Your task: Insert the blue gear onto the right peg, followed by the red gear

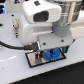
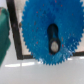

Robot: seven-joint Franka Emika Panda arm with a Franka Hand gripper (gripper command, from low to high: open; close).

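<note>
The blue gear (image 1: 50, 54) lies flat over the black-rimmed grey plate (image 1: 34, 61), right under my hand. In the wrist view the blue gear (image 2: 42, 22) fills most of the picture, with something dark standing up in its middle and the plate (image 2: 18, 37) showing around it. I cannot tell whether the right peg passes through the hub. My gripper (image 1: 49, 49) hovers just above the gear. No finger shows on the hub or the rim in the wrist view, so the jaws stand apart. The red gear is out of view.
A green object (image 2: 2, 35) stands beside the plate. A black cable (image 1: 10, 45) runs across the white table at the exterior view's left. A white block (image 1: 17, 26) stands behind the arm on that side.
</note>
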